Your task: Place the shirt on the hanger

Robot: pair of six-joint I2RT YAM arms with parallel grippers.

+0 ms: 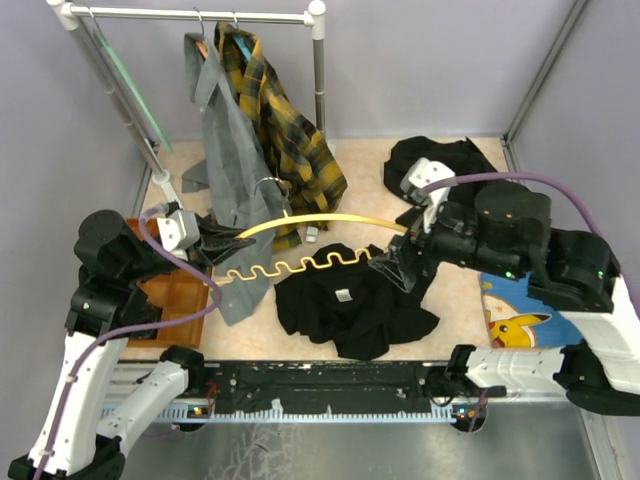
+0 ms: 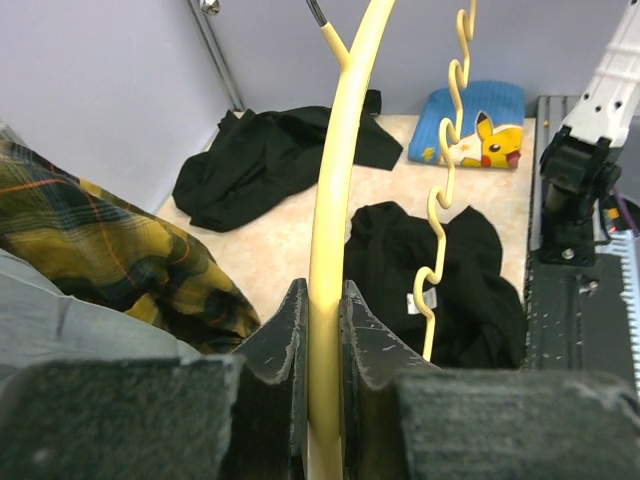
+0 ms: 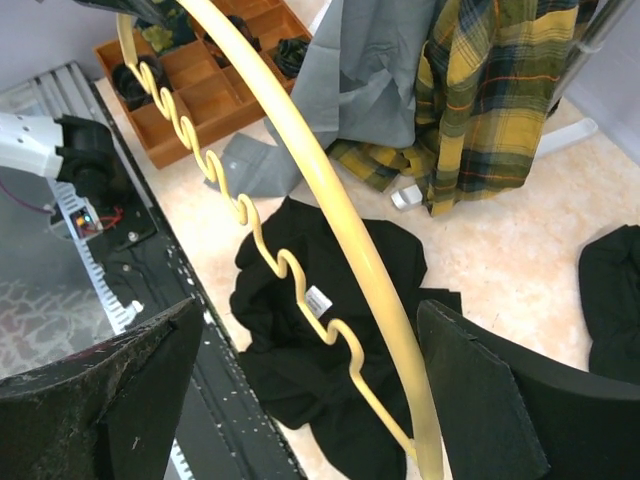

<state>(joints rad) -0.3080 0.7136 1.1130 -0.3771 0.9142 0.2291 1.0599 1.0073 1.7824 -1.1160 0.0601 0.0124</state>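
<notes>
left gripper point(image 2: 322, 300) raised, reaching rightward, jaws clamped on slim yellow curved hanger point(image 1: 320, 219) at its left end, right gripper point(image 1: 395, 262) tilted down, jaws wide apart astride its right end, plain black soft shirt point(image 1: 340, 300) crumpled beneath, by tabletop point(image 1: 365, 190) near edge

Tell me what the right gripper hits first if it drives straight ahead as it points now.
The hanger: its yellow bar lies between the fingers of the open right gripper. Beyond that it would probably reach the shirt lying below, though depth is unclear.
</notes>
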